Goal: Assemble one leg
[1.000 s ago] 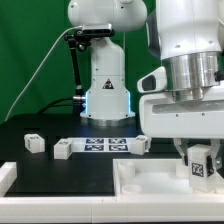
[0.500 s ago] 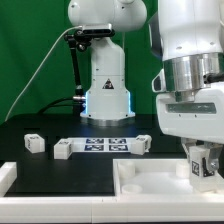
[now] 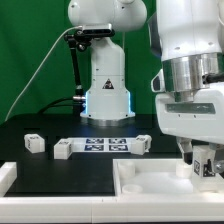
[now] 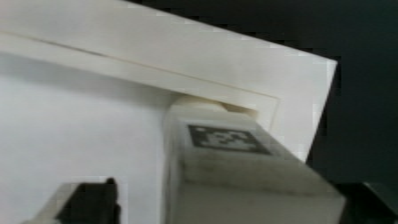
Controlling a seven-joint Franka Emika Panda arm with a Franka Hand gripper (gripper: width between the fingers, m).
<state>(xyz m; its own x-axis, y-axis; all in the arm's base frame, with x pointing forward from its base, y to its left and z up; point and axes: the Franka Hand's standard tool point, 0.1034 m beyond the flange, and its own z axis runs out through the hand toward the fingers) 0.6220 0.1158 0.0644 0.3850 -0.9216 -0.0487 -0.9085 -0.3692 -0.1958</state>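
Observation:
A leg (image 3: 206, 163), a small white block with a black-and-white tag, stands on end at the corner of the large white tabletop piece (image 3: 150, 178) at the exterior view's lower right. My gripper (image 3: 203, 160) hangs over it. In the wrist view the leg (image 4: 235, 160) rises from the tabletop's corner (image 4: 107, 110) between my two dark fingers (image 4: 89, 200). A strip of tabletop shows between the left finger and the leg, so the jaws stand open around it. Three more legs (image 3: 35, 143), (image 3: 65, 149), (image 3: 140, 144) lie on the black table.
The marker board (image 3: 107, 145) lies mid-table between two loose legs. A white robot base (image 3: 105, 95) and a black stand (image 3: 75, 60) stand behind. A white raised piece (image 3: 5, 175) sits at the exterior view's left edge.
My gripper has opened over the second. The leg stays at the tabletop's corner, its tag now a little further right.

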